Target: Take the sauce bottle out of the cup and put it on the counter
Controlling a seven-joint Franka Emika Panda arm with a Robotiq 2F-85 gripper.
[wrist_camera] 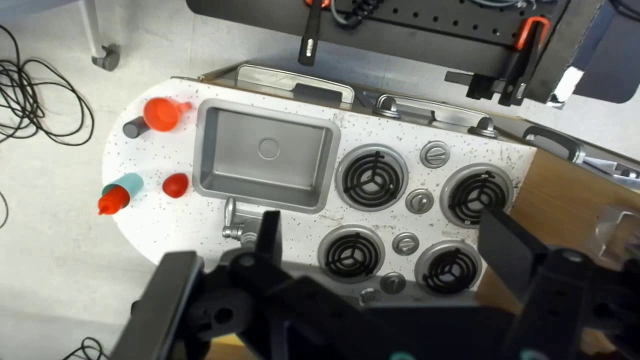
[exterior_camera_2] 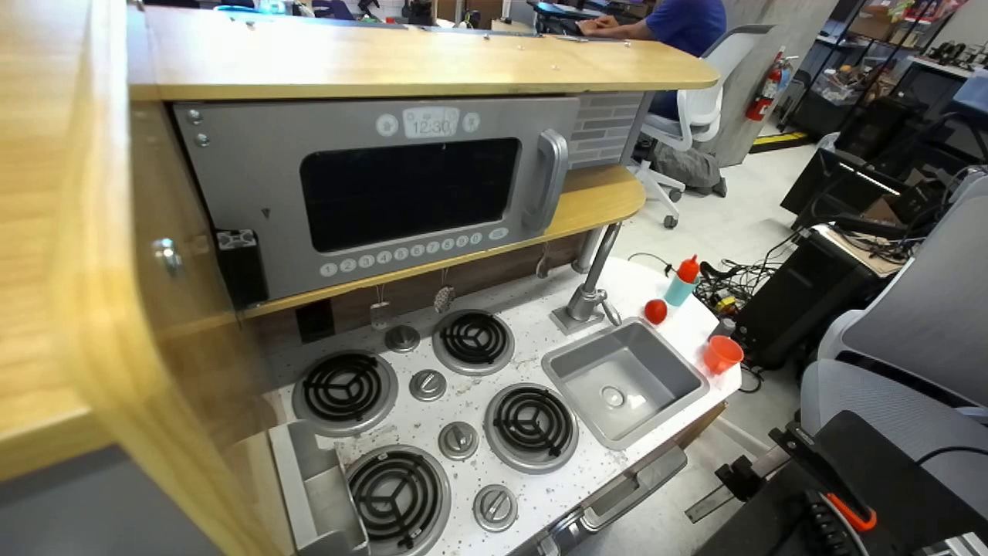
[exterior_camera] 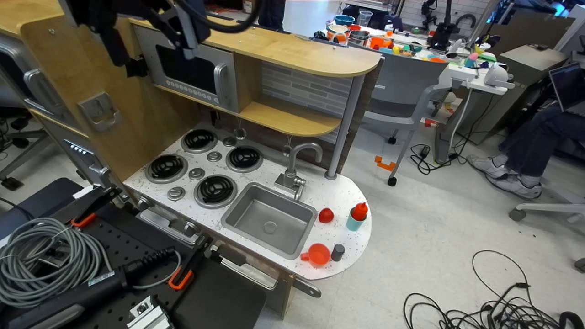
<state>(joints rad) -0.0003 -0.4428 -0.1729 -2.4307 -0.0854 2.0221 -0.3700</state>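
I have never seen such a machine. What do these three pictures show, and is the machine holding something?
The machine is a robot arm; you see mainly its dark gripper. Two pictures come from cameras outside the robot; the wrist view from a camera on the arm, so the gripper appears at the bottom. The white surface is a toy-kitchen counter with a sink, a faucet and black burners. On its rounded end are a red sauce bottle in a teal cup, a small red object, an orange mug and a dark grey cylinder. The gripper is open and holds nothing.
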